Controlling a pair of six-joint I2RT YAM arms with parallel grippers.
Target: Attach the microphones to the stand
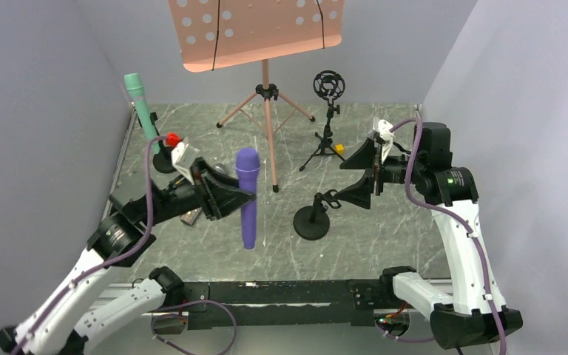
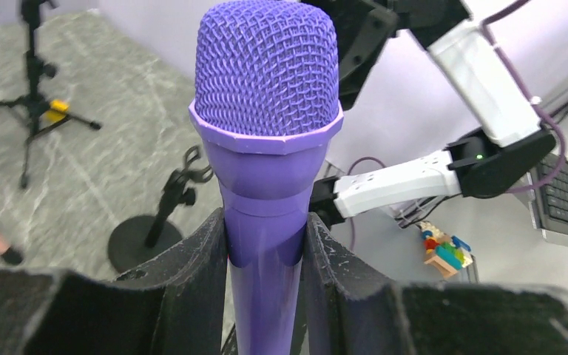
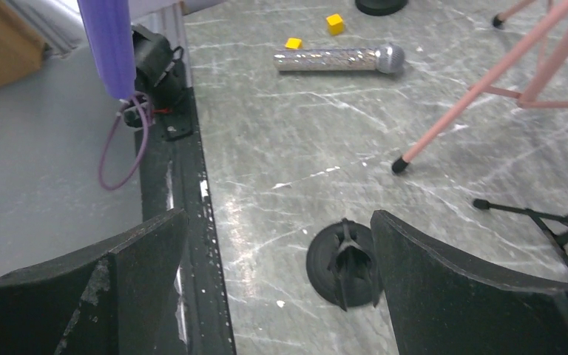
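My left gripper (image 1: pixel 238 197) is shut on the purple microphone (image 1: pixel 248 194) and holds it upright above the table, head up; in the left wrist view the jaws clamp its body (image 2: pixel 265 222) just below the mesh head. The mint green microphone (image 1: pixel 140 105) stands tilted in a stand at the back left. The glittery silver microphone (image 3: pixel 336 59) lies flat on the table. A black round-base stand with an empty clip (image 1: pixel 313 220) sits mid-table. My right gripper (image 1: pixel 362 177) is open and empty, hovering above that stand (image 3: pixel 344 262).
A pink music stand (image 1: pixel 266 96) is at the back centre. A black ring shock mount on a small tripod (image 1: pixel 330 85) is to its right. Yellow cubes (image 3: pixel 333 24) lie near the silver microphone. The black front rail (image 3: pixel 185 185) marks the table's near edge.
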